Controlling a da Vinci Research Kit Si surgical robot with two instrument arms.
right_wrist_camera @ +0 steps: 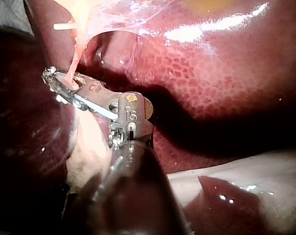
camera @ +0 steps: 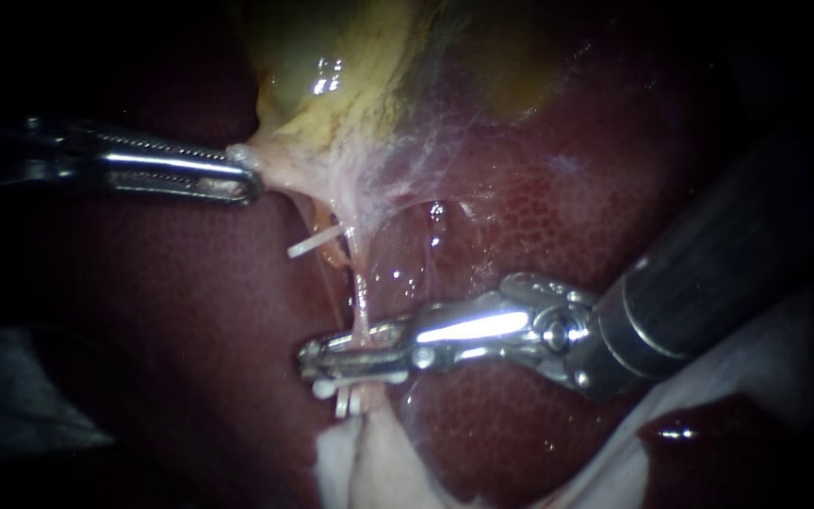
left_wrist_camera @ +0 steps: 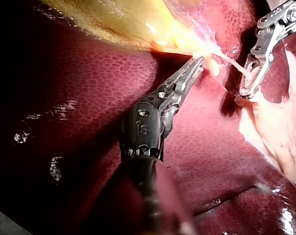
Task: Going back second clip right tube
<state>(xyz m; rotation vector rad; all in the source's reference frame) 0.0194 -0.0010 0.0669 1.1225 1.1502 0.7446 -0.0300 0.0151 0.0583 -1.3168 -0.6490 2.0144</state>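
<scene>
Tube [camera: 360, 316] crossing right instrument [camera: 332, 358]; clip [camera: 343, 403] just below

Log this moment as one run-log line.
left instrument: jaws shut on gallbladder edge | right instrument: jaws open astride tube | upper clip: nearer gallbladder | lower clip: just beyond right jaws

Slim silver left instrument [camera: 249, 175] comes in level from the left, toothed jaws clamped on a pale fold of gallbladder [camera: 280, 162]. Right instrument [camera: 317, 360], dark shaft w/ shiny steel wrist, slants in from upper right, jaws slightly apart.
</scene>
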